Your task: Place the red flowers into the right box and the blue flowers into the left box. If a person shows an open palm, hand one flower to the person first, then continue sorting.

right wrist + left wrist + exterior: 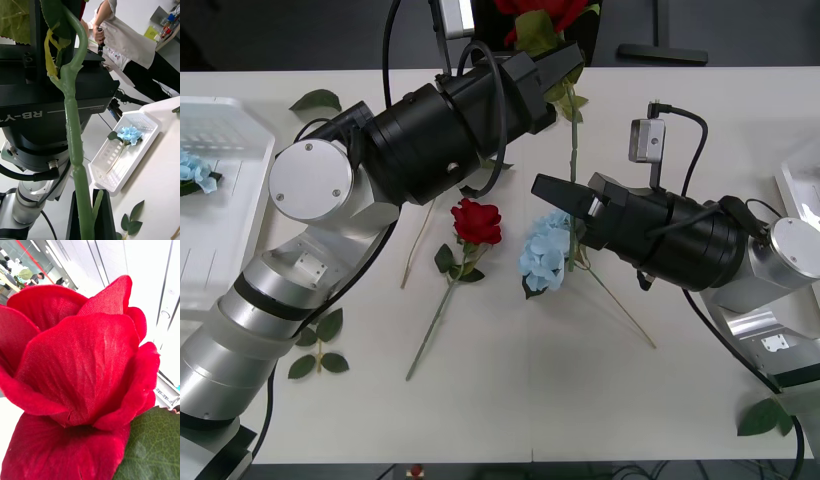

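Rising from left gripper [565,62]: red rose [542,14]

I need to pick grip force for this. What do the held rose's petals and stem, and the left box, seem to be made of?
The held rose looks artificial: its petals show a fine woven weave, likely matte fabric. Its stem looks like moulded green plastic, slightly glossy with seam-like ridges. The left box appears to be smooth white rigid plastic with a slotted floor. The left gripper holds the rose near the bloom.
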